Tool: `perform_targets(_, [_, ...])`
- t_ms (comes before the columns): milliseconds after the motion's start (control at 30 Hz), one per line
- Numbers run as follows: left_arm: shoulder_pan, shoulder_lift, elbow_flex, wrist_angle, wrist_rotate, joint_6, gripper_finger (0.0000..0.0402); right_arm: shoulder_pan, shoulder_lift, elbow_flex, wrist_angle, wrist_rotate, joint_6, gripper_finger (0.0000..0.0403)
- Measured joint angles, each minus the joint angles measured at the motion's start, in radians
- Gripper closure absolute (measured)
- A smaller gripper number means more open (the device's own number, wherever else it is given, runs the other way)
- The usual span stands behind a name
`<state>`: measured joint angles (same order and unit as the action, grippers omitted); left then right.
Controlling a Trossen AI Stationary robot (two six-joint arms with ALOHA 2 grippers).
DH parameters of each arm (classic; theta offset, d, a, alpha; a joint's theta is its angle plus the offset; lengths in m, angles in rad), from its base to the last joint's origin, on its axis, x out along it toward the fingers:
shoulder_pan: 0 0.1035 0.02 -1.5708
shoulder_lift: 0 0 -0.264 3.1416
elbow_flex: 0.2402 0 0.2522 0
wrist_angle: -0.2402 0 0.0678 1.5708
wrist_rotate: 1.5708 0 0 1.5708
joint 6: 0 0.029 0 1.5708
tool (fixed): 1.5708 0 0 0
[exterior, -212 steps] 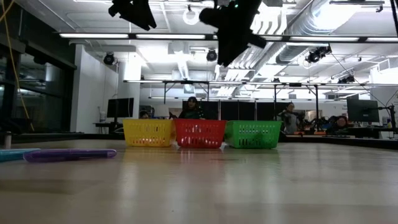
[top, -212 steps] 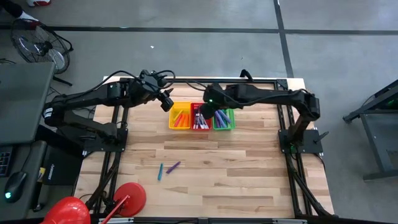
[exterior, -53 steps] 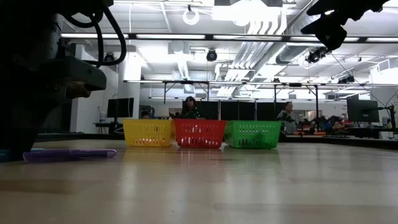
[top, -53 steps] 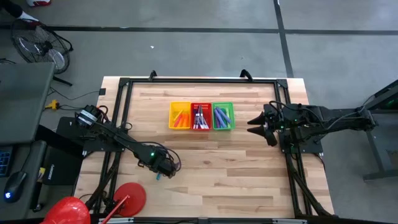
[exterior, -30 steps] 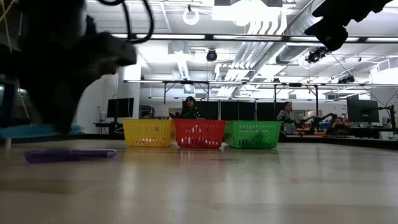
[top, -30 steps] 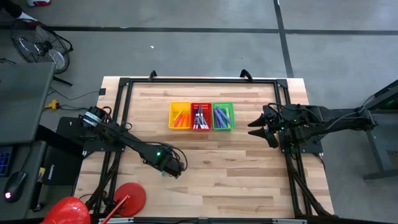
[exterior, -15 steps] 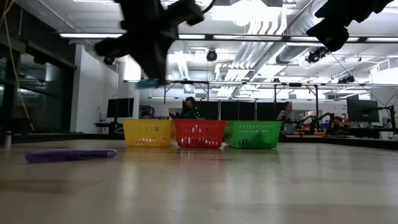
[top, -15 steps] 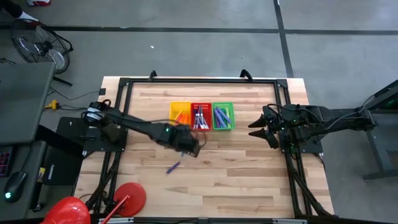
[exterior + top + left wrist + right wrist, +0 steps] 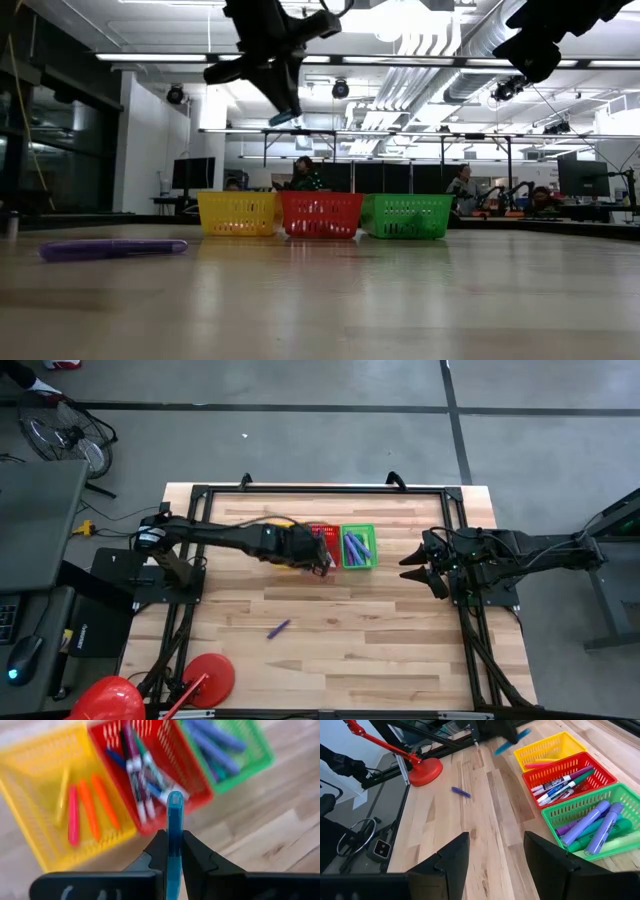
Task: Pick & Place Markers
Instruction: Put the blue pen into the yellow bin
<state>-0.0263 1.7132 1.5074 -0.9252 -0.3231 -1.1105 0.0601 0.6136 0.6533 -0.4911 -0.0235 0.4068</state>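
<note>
Left hand (image 9: 169, 851) clamped on a blue marker (image 9: 174, 825) above the red basket (image 9: 187, 767); right hand (image 9: 492, 851) waits, fingers apart.

left gripper (image 9: 170, 851): raised, jaws clamped | right gripper (image 9: 492, 851): parked, jaws apart

**Colours on the table**

Light blue marker (image 9: 174, 835) between dark black fingers (image 9: 156, 852). Yellow mesh basket (image 9: 30, 785) holds orange, pink and yellow markers (image 9: 86, 802). Red mesh basket (image 9: 187, 767) holds white-bodied markers (image 9: 145, 785) with blue, purple and green ends. Green mesh basket (image 9: 570, 812) holds purple and green markers (image 9: 594, 827). Lone purple marker (image 9: 278, 628) on pale striped wooden tabletop (image 9: 380, 640). Red round-based stand (image 9: 205, 680) at the table edge.
</note>
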Motion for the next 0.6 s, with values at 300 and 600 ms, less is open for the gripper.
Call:
perform_targets(300, [0.084, -0.110, -0.112, 0.022, 0.001, 0.083, 0.0377, 0.000, 0.000, 0.000, 0.002, 0.051, 0.000, 0.0226])
perform_targets(600, [0.215, -0.250, -0.382, 0.225, 0.090, 0.066, 0.0377, 0.000, 0.002, 0.000, 0.002, 0.142, 0.003, 0.0226])
